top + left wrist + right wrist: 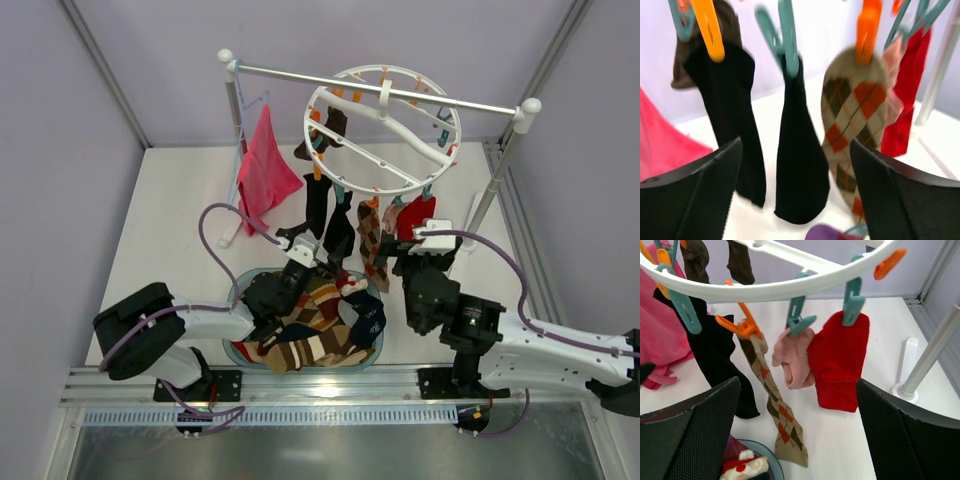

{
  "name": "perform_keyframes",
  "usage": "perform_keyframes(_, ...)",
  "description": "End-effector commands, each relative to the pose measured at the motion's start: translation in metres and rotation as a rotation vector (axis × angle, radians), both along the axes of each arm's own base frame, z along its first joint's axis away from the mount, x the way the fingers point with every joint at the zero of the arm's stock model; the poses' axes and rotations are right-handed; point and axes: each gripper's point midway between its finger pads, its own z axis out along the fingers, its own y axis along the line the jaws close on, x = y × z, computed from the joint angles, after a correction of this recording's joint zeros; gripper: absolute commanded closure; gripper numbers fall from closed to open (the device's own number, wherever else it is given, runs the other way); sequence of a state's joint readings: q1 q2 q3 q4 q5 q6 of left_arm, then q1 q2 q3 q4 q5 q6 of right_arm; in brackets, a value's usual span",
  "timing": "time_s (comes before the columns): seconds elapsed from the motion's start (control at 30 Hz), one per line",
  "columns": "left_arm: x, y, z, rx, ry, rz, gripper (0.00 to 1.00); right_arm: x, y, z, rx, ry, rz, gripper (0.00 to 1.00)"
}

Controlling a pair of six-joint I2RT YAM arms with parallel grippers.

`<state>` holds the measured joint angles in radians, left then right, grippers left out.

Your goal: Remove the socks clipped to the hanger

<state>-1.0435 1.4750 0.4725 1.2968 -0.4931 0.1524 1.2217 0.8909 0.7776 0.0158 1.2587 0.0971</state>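
Observation:
The white round hanger [385, 130] hangs tilted from the metal rail, with socks clipped along its near rim. From left to right these are two black socks [318, 205], an argyle sock [372, 240], a pale pink one [395, 213] and a red one [418, 215]. A dark brown sock [325, 135] hangs further back. My left gripper [300, 247] is open just below the black socks. In its wrist view a black sock [800, 160] hangs ahead between the fingers [690, 200], apart from them. My right gripper [415, 248] is open and empty, facing the red sock [840, 360] and the argyle sock [777, 410].
A clear bowl [236, 300] near the arm bases holds several loose socks. A pink cloth [265, 170] hangs on a thin light-blue wire hanger at the left post. The rail's white posts [500, 170] stand on both sides, and one post base [907, 365] is close on the right.

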Motion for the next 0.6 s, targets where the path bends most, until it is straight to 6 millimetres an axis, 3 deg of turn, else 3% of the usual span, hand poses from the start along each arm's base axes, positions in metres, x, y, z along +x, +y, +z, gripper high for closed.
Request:
perform_keyframes(0.0,-0.004,-0.002,0.059,-0.159,-0.096,-0.07,0.1,-0.006,-0.011,0.0,0.091,-0.029,0.038,0.03)
perform_keyframes(0.1,-0.005,-0.008,0.059,-0.138,-0.113,-0.149,0.04,-0.011,-0.023,-0.004,0.123,-0.045,0.052,0.03)
perform_keyframes(0.27,0.019,-0.019,0.047,-0.109,-0.017,-0.303,0.0,-0.016,-0.036,-0.014,0.144,-0.064,0.06,0.03)
perform_keyframes(0.37,0.032,-0.016,0.05,-0.101,-0.045,-0.279,0.0,-0.019,-0.039,-0.019,0.163,-0.074,0.081,0.03)
perform_keyframes(0.57,0.057,-0.029,0.032,-0.049,-0.016,-0.242,0.0,-0.02,-0.039,-0.024,0.169,-0.086,0.106,0.03)
